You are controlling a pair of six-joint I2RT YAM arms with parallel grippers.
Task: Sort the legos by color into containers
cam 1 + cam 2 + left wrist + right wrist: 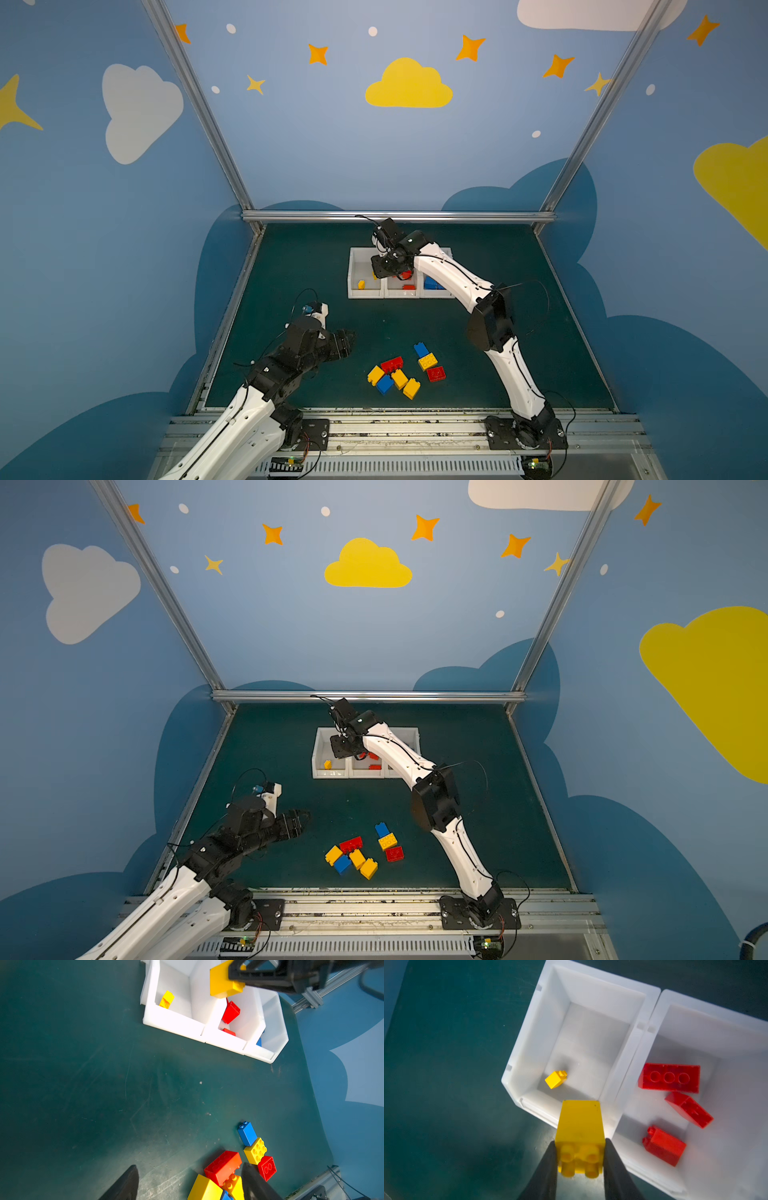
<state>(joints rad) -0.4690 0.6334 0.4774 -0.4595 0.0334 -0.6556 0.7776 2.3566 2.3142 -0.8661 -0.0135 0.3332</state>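
Observation:
My right gripper (580, 1142) is shut on a yellow lego (580, 1124), held above the near rim of the left white container (529, 1043), close to its wall with the middle container (654, 1028). A small yellow lego (556, 1079) lies in the left container, and red legos (670, 1078) lie in the middle one. In the right container (436, 294) sit blue legos (432, 283). A loose pile of red (391, 364), yellow (427, 361) and blue (384, 384) legos lies on the mat near the front. Left of that pile my left gripper (347, 340) hovers open and empty.
The green mat (291, 270) is bounded by metal rails at the back (399, 216) and sides. The right arm (490, 316) arches over the right container and the mat right of the pile. Both arm bases sit on the front rail (399, 428).

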